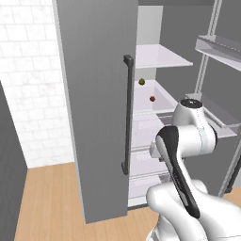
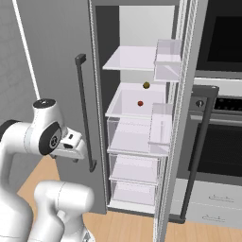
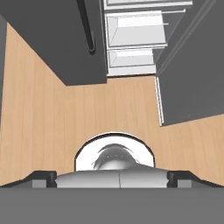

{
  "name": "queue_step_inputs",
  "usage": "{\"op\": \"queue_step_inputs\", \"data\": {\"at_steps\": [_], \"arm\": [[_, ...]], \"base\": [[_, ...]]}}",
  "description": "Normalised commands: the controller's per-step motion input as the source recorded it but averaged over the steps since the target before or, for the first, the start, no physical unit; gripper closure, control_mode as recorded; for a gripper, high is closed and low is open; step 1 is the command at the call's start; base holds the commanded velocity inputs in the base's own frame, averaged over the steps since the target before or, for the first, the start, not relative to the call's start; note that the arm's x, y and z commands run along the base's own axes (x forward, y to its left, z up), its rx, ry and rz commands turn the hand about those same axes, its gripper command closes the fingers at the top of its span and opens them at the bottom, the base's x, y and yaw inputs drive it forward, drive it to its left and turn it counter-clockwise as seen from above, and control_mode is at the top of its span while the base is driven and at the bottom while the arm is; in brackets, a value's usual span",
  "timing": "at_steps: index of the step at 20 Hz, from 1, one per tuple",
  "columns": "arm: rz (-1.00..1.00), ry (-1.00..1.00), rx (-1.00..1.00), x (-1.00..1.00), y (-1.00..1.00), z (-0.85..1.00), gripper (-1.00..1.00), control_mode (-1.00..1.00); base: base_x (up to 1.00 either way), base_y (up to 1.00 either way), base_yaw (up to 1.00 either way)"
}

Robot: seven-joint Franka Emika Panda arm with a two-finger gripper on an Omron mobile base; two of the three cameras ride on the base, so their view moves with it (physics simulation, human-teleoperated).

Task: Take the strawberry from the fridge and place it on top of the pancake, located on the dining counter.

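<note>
Right base view: fridge (image 2: pixel 142 118) open, strawberry (image 2: pixel 140 103) on its shelf. Jaws wide, empty (pointing floorward); the reach in comes next.

Fridge (image 1: pixel 94 94), right door open, left door shut. Inside, white shelves: top shelf (image 2: pixel 130 60) bare as far as visible. Middle shelf (image 2: pixel 127 105) carries a small red strawberry (image 2: pixel 140 103) near its middle and a small olive-yellow round fruit (image 2: pixel 146 85) farther back, a bit right; the two sit apart, not touching. In the left base view the same pair: strawberry (image 1: pixel 152 98) nearer, olive fruit (image 1: pixel 141 81) behind it. Below, clear drawers (image 2: pixel 134 172) stacked, contents not discernible. Open door holds clear bins (image 2: pixel 163 125); nothing seen in them. Wood floor (image 3: pixel 52 118) under the fridge.
</note>
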Motion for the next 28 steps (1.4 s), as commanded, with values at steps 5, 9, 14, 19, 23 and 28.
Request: {"op": "queue_step_inputs", "data": {"at_steps": [5,9,14,19,23,28], "arm": [[-0.02,-0.03,0.00,0.14,0.00,0.00,-1.00,1.00],[0.00,0.00,0.00,0.00,0.00,0.00,-1.00,1.00],[0.00,0.00,0.00,0.00,0.00,0.00,-1.00,1.00],[0.00,0.00,0.00,0.00,0.00,0.00,-1.00,1.00],[0.00,0.00,0.00,0.00,0.00,0.00,-1.00,1.00],[0.00,0.00,0.00,0.00,0.00,0.00,-1.00,1.00]], "base": [[0.32,-0.04,-0.03],[0.45,-0.18,-0.09],[0.31,-0.16,-0.23],[0.54,-0.22,-0.31],[0.76,-0.14,-0.02],[0.71,-0.28,0.15]]}}
